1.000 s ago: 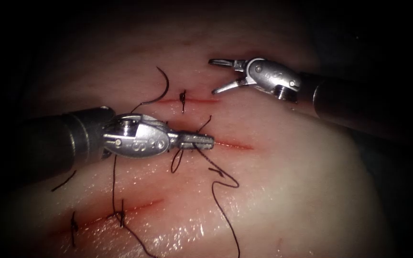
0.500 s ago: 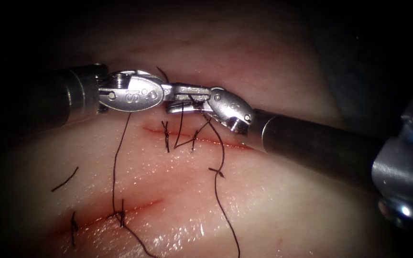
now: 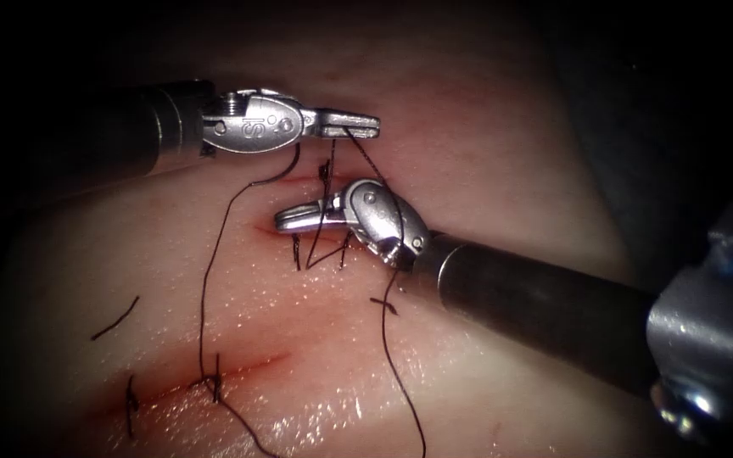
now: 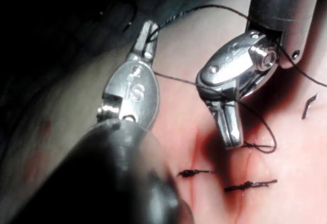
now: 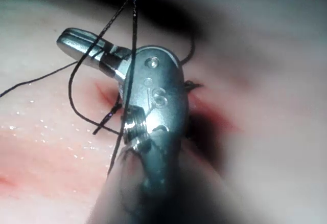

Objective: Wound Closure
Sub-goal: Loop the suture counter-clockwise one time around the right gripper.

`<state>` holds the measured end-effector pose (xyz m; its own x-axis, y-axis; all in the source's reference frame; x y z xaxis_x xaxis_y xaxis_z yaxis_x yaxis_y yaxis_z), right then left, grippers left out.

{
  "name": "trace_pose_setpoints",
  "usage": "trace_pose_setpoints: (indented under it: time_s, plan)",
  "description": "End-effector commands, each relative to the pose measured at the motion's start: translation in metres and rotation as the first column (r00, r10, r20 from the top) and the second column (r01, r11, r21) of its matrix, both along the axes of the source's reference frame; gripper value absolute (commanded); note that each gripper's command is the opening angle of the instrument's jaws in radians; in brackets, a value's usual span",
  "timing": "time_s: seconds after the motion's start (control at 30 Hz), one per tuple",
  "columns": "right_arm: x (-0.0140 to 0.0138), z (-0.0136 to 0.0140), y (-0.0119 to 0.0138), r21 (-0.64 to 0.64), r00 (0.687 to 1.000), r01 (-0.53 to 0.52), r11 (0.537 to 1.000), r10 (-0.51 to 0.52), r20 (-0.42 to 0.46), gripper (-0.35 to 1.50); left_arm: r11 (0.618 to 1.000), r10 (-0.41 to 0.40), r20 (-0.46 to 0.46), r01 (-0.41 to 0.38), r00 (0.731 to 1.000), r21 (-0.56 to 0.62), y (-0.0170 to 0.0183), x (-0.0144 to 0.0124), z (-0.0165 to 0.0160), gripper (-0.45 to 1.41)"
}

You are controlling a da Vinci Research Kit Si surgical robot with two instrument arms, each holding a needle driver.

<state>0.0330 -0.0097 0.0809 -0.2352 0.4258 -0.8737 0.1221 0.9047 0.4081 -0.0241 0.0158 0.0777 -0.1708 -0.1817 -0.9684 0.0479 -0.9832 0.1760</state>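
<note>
Endoscope view: the left tool (image 3: 358, 126), jaws closed on the thread (image 3: 209, 288), sits above the uppermost cut in the tissue (image 3: 502, 212). The right tool (image 3: 299, 220), jaws closed with thread draped round it, lies over the middle cut. I cannot make out the needle. Risk: a taut strand could snag on the right tool or tear the tissue.

The left arm's hand (image 3: 358, 125) bears stamped characters on the oval metal housing behind its jaws: they read "IS" in the left wrist view (image 4: 134, 90) and appear turned round in the endoscope view, upper left of centre. The right arm's hand (image 5: 82, 41) carries similar stamped marks on its housing, roughly "IS" or "18", not surely legible.
</note>
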Motion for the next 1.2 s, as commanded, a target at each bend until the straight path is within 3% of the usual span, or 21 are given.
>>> trace_pose_setpoints:
  time_s: [0.03,0.27,0.47,0.57,0.67,0.87,1.2]
  plan:
    - [0.0011,0.0003,0.0002,0.004,1.0,0.0,1.0,0.0,-0.008,-0.35,1.0,0.0,0.003,0.0,1.0,-0.004,0.0007,-0.0005,0.0004,-0.45]
    - [0.0013,-0.0004,-0.0003,0.024,0.996,-0.019,1.0,0.021,-0.081,-0.35,1.0,-0.007,0.021,0.006,1.0,0.022,0.0021,-0.0002,0.0041,-0.45]
    - [0.0007,-0.0002,0.0,0.083,0.985,-0.087,0.993,0.098,-0.14,-0.35,0.993,0.017,0.119,-0.031,0.993,0.11,0.0023,0.0011,0.006,-0.45]
    - [0.0001,0.0001,0.0004,0.127,0.975,-0.158,0.979,0.175,-0.139,-0.35,0.984,0.041,0.196,-0.073,0.98,0.161,0.0022,0.0021,0.0064,-0.45]
    - [-0.0011,0.0001,0.0014,0.17,0.961,-0.219,0.961,0.242,-0.134,-0.35,0.96,0.092,0.311,-0.167,0.946,0.224,0.0018,0.0042,0.0063,-0.45]
    - [-0.0022,0.0008,0.0025,0.191,0.953,-0.248,0.95,0.274,-0.126,-0.35,0.935,0.093,0.393,-0.216,0.915,0.281,0.001,0.006,0.0057,-0.45]
    - [-0.0028,0.0011,0.0025,0.191,0.954,-0.246,0.95,0.272,-0.123,-0.35,0.898,0.124,0.478,-0.303,0.87,0.319,-0.0017,0.0064,0.0055,-0.45]
